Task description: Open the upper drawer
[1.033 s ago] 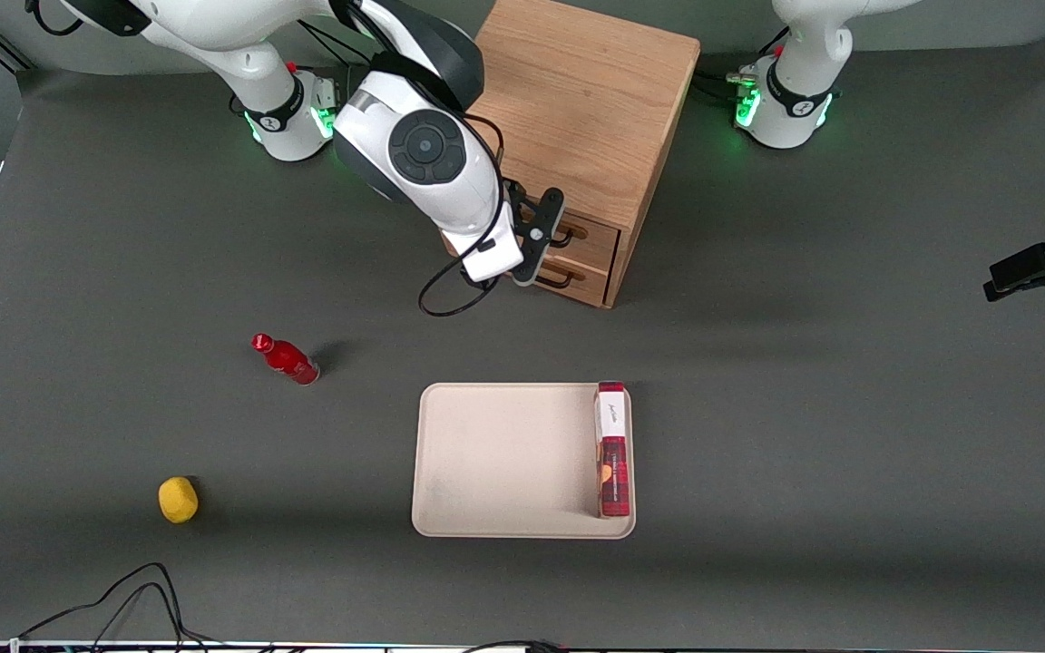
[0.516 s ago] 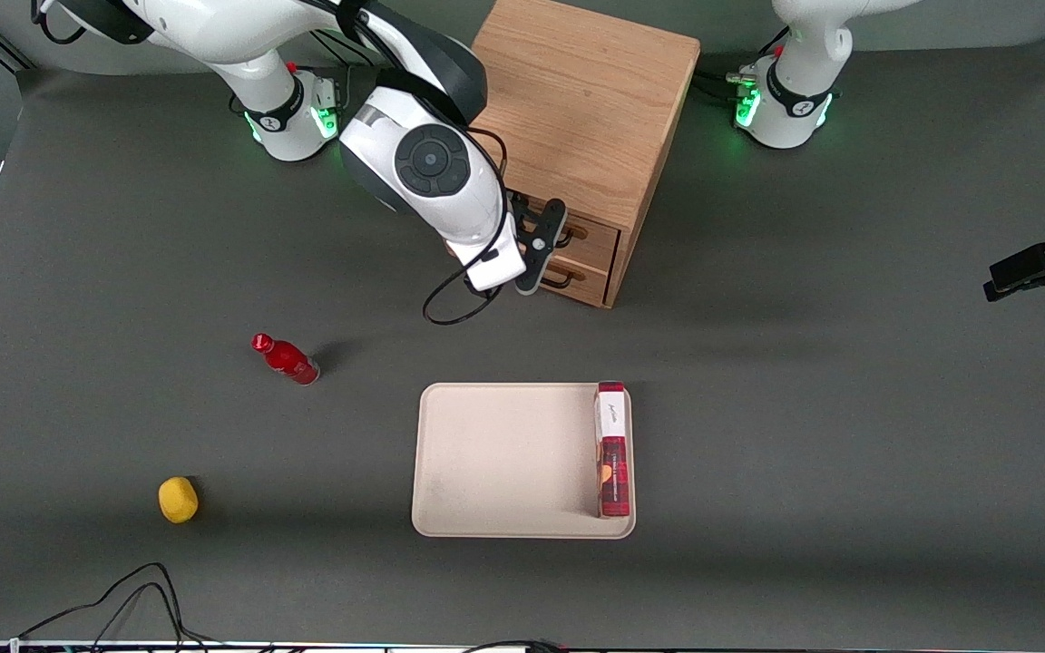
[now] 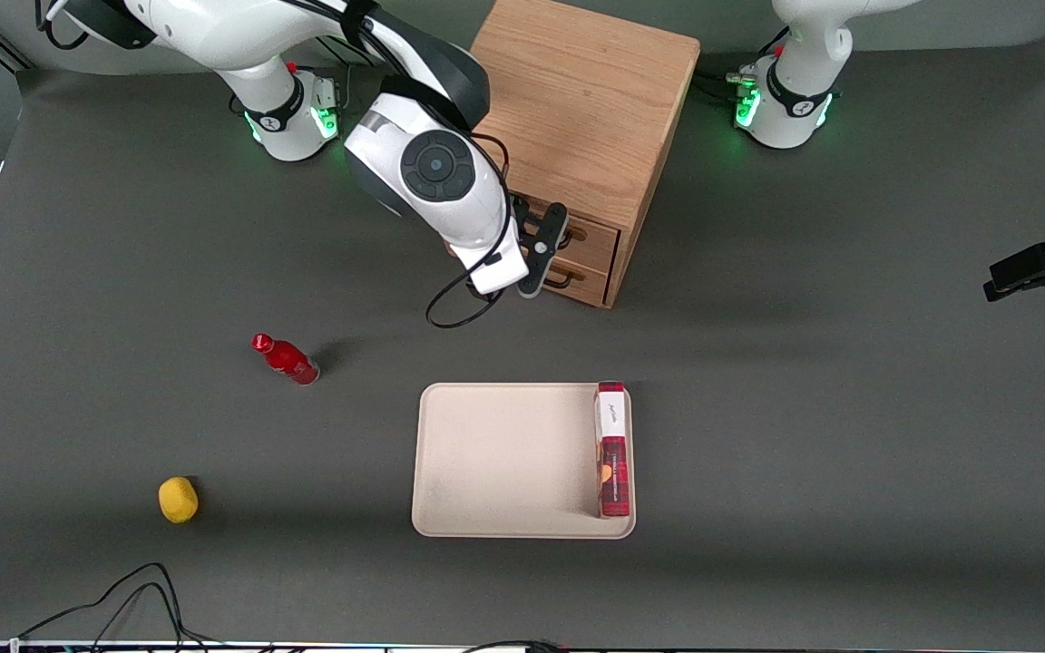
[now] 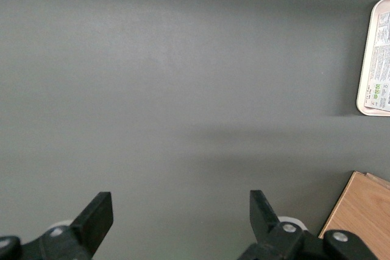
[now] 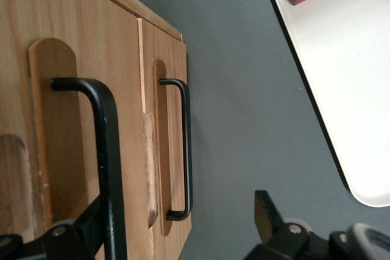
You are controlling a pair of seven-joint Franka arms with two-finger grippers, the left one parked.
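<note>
1. The gripper (image 3: 548, 238) hung just in front of the oak cabinet (image 3: 581, 100), level with the upper drawer (image 3: 590, 238); the wrist view showed its fingers (image 5: 268, 214) spread wide with nothing clamped between them.
2. The upper drawer sat at the top of the cabinet face, directly above the bottom drawer (image 3: 581, 277). One finger lay beside the upper drawer's black bar handle (image 5: 106, 156); whether it touched the bar could not be told.
3. In the wrist view the bottom drawer's front (image 5: 167, 150) stood a little proud of the upper one, and its own handle (image 5: 183, 150) was free of the fingers.
4. The dark grey table (image 3: 849, 408) lay bare between the cabinet front and the tray (image 3: 495, 453), leaving open room in front of the drawers.
5. The beige tray lay nearer the front camera than the cabinet, well apart from it, with a red box (image 3: 612, 449) lying along the tray's edge toward the parked arm's end.
6. A red bottle (image 3: 287, 359) lay on its side toward the working arm's end of the table, and a yellow ball-like object (image 3: 178, 500) sat nearer the front camera than the bottle.
7. Loose black cables (image 3: 123, 599) trailed at the table's edge nearest the front camera.
</note>
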